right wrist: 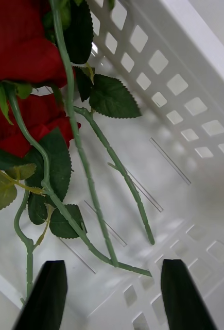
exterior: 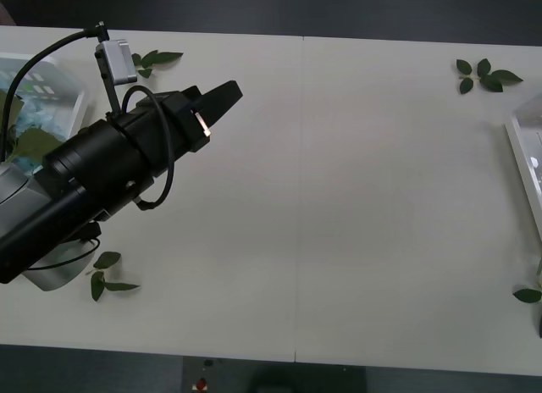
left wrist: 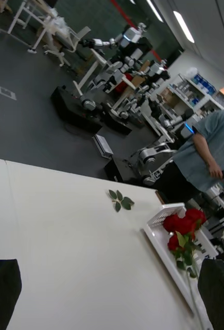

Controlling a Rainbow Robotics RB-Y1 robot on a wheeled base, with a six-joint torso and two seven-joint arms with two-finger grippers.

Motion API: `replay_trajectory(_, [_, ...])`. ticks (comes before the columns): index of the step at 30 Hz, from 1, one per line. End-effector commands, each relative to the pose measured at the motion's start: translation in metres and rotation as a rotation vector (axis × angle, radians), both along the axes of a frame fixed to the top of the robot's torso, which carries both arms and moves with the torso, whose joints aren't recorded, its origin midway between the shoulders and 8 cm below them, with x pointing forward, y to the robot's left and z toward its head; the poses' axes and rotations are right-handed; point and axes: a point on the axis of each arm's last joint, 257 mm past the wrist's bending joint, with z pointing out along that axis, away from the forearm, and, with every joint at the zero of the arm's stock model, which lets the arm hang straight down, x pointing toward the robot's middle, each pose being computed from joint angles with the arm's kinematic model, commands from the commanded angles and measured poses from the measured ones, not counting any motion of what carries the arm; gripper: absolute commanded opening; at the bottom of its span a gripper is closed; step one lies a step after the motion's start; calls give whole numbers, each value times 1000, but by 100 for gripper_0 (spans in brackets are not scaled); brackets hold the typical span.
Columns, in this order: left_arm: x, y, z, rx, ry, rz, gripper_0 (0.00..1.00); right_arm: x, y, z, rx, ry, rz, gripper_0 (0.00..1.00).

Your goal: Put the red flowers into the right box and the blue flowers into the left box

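Note:
The red flowers (right wrist: 24, 56) lie inside the right box (right wrist: 184, 87), a white tray with a perforated wall, their green stems stretching across its floor. My right gripper (right wrist: 114, 296) hangs open just above those stems with nothing between its fingers. The left wrist view shows the same red flowers (left wrist: 184, 224) in the right box (left wrist: 158, 232) across the table. My left gripper (exterior: 216, 96) is raised over the table's left part and is open and empty. The left box (exterior: 51, 80), a white tray at the far left, holds pale blue flowers (exterior: 30, 113), partly hidden by the left arm.
Loose green leaf sprigs lie at the back left (exterior: 152, 61), the back right (exterior: 484, 74), the front left (exterior: 106, 274) and the right edge (exterior: 527, 296). The right box's rim (exterior: 521, 152) shows at the table's right edge.

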Motion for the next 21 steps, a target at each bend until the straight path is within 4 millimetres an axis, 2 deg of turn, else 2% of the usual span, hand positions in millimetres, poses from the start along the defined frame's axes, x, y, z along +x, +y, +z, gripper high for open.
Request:
replay_trajectory(1, [-5, -16, 25, -74, 58, 18, 100, 3, -16, 39, -53, -47, -13, 100])
replay_trajectory(7, [6, -9, 1, 113, 102, 117, 100, 26, 17, 57, -94, -66, 115, 100])
replay_trajectory(12, [9, 5, -20, 415, 69, 104, 100, 42, 60, 80, -120, -93, 318, 100])
replay_trajectory(15, [2, 16, -22, 557, 65, 37, 100, 43, 83, 89, -145, -79, 439, 100])
replay_trajectory(19, [-11, 23, -18, 629, 59, -53, 100, 40, 116, 100, -173, -68, 591, 100])
replay_trajectory(21, [-20, 23, -14, 657, 34, -105, 100, 38, 143, 108, -157, -86, 697, 100])
